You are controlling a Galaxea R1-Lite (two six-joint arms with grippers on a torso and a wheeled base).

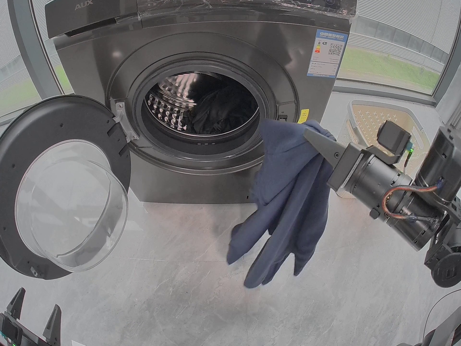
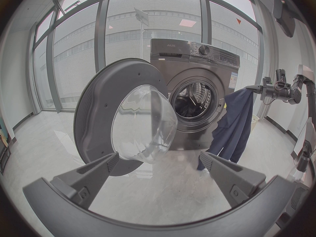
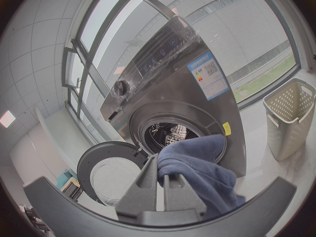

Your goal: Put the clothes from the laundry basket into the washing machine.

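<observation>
Low at the left, the left hand (image 1: 38, 301) sits with its fingers spread wide, holding nothing. Beside it the round dark door with a clear glass bowl (image 1: 57, 188) stands swung open from the grey front-loading washing machine (image 1: 201, 34), inside which lies a dark garment (image 1: 221, 109). Just right of the opening, a navy blue fabric garment (image 1: 288, 188) hangs above the pale floor (image 1: 168, 265), pinched at its top by the right hand (image 1: 311, 135). Behind that arm stands the beige perforated plastic laundry basket (image 1: 372, 121).
</observation>
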